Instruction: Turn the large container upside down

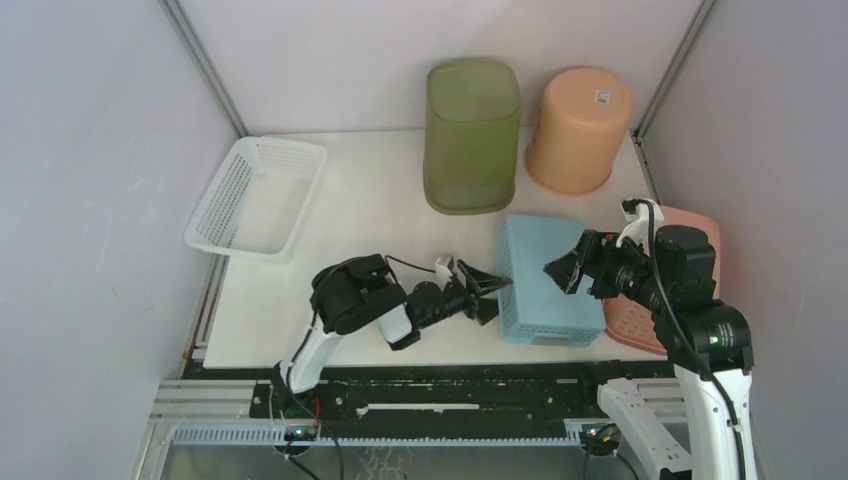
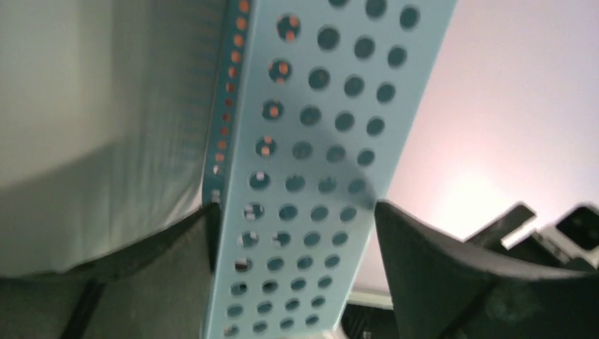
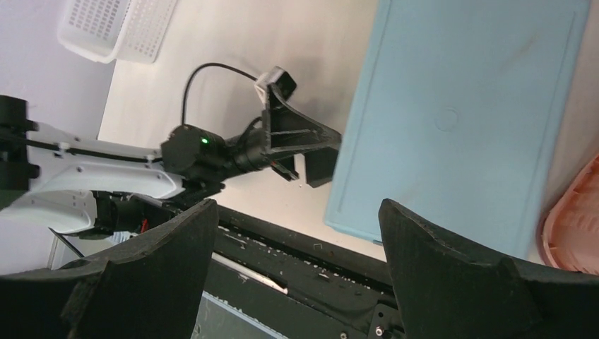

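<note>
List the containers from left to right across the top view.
white basket → green bin → orange bucket → pink basket. The blue container is left out: it spans under both the green bin and the orange bucket.

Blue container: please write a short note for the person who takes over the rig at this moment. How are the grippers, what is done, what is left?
Left gripper: open, fingers at the outside of the blue container's left wall, not clamped.
Right gripper: open, empty, above the container's right side.
Blue container: on the table, bottom up, beside the pink basket.
Done: the flip, as it seems.
Left: probably only to draw both arms back.
</note>
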Robot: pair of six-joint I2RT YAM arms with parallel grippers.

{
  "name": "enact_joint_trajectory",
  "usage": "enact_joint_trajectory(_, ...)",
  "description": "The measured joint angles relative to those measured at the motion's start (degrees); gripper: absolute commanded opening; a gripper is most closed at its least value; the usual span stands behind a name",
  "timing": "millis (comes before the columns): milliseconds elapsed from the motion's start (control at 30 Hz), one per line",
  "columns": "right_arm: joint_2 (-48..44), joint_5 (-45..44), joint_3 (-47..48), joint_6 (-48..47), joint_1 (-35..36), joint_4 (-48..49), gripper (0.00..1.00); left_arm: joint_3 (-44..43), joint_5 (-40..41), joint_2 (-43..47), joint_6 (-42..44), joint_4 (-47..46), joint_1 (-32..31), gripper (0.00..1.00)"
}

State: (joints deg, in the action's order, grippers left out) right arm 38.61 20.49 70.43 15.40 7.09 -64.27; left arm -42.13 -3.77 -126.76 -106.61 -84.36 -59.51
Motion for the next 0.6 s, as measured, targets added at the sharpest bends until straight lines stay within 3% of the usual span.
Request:
enact_joint_trajectory(200, 0.22, 2.23, -3.69, 0.35, 0.0, 2.23, 0.92, 9.99, -5.35, 8.02, 7.02, 5.79, 4.98, 0.9)
enact_joint_trajectory(333, 0.5, 3.72, -5.44, 0.72, 0.07, 4.83, 0.91, 8.74, -6.03, 18.05, 17.97, 29.55, 6.27, 0.92)
enact_joint_trajectory(600, 1.68, 4.66, -11.17, 1.7, 1.97, 8.76, 0.92, -11.45, 3.17, 27.98, 43.15, 79.82, 5.79, 0.98)
